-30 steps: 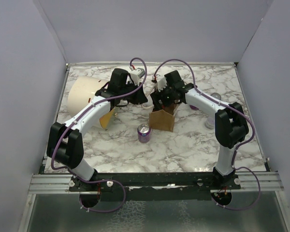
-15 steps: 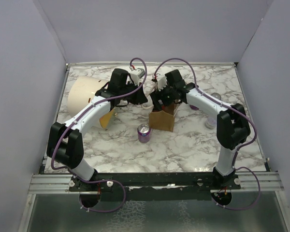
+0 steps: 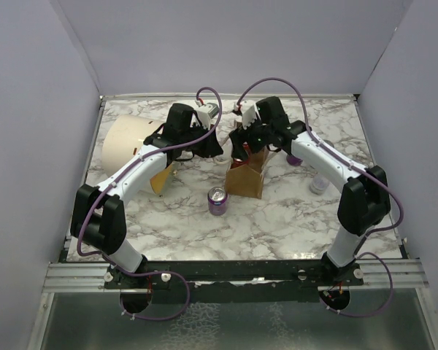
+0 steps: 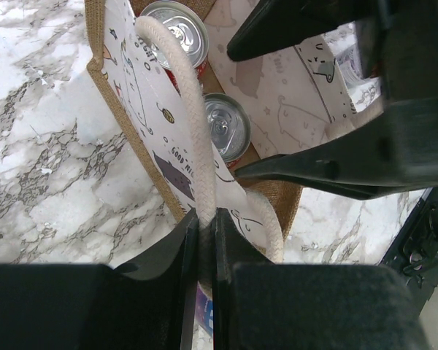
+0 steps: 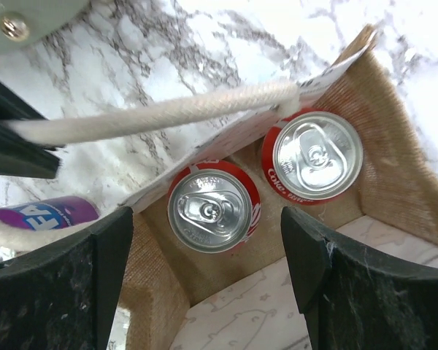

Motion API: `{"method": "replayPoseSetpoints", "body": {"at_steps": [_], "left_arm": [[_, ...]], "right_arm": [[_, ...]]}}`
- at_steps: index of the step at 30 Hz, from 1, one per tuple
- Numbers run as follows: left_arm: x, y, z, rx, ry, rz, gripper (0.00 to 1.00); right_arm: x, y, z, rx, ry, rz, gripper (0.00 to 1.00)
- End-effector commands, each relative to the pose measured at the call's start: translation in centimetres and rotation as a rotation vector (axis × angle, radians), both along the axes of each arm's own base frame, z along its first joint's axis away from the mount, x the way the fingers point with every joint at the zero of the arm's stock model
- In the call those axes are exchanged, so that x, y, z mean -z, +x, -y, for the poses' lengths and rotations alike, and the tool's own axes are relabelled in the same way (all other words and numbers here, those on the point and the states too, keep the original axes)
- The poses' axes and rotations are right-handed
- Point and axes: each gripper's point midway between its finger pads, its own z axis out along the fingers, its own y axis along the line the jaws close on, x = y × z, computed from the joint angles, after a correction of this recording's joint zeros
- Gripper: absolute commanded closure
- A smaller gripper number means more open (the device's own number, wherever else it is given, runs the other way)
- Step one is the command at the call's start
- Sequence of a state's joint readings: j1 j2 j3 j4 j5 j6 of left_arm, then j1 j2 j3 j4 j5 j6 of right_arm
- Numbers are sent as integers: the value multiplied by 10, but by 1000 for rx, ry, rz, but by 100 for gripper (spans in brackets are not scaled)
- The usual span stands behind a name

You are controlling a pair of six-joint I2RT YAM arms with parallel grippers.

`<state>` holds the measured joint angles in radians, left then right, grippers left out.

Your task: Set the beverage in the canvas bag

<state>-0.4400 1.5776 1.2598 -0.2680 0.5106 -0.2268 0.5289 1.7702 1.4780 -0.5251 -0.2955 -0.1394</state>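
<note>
The canvas bag (image 3: 247,182) is stood upright at the middle of the marble table (image 3: 277,219), with its mouth open. Two red cans (image 5: 208,208) are seen upright and side by side on its floor, so the beverage is judged to be already inside. One cream handle (image 4: 197,146) is pinched between the pressed-together fingers of the left gripper (image 4: 203,233) on the bag's left side. The handle is drawn taut, so the printed side panel is pulled away from the cans. The right gripper (image 5: 206,219) is hung directly over the mouth with its fingers spread wide and nothing between them, and one red can lies below the gap.

A purple can (image 3: 217,201) is stood on the table just beside the bag's near-left corner, outside it. A large cream cylinder (image 3: 128,146) lies at the far left, well apart.

The step in hand is judged to be the withdrawal of the empty right gripper. It is best lifted straight up with the fingers left spread, because the taut handle crosses close by one finger and could be snagged by a sideways move. The left pinch should be released only once the right fingers are above the rim, or the soft wall may fold onto the cans. Whether floor room is left for the purple can cannot be told.
</note>
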Motion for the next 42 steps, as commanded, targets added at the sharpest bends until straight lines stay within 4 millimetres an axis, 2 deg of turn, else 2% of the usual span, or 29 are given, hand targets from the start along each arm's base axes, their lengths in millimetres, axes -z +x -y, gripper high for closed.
{"method": "replayPoseSetpoints", "body": {"at_steps": [1, 9, 15, 19, 24, 29, 32, 37, 42], "left_arm": [[-7, -3, 1, 12, -13, 27, 100], [-10, -3, 1, 11, -14, 37, 100], [-12, -4, 1, 14, -18, 41, 100], [-11, -4, 2, 18, -21, 34, 100], [-12, -4, 3, 22, -28, 32, 100], [-12, -5, 4, 27, -30, 29, 100], [-14, -5, 4, 27, -33, 37, 100], [-18, -4, 6, 28, -42, 42, 100], [-21, -4, 7, 29, -46, 46, 100]], "right_arm": [[-66, 4, 1, -18, 33, 159, 19], [-122, -3, 22, 12, 26, 316, 19], [-157, -15, 50, 64, 9, 440, 18], [-176, -17, 77, 118, -8, 516, 18], [-185, -15, 122, 227, 15, 533, 18], [-177, -7, 165, 355, 1, 526, 18], [-164, -1, 187, 425, -24, 506, 17], [-121, 18, 212, 481, -63, 398, 17], [-75, 33, 217, 472, -93, 271, 13]]}}
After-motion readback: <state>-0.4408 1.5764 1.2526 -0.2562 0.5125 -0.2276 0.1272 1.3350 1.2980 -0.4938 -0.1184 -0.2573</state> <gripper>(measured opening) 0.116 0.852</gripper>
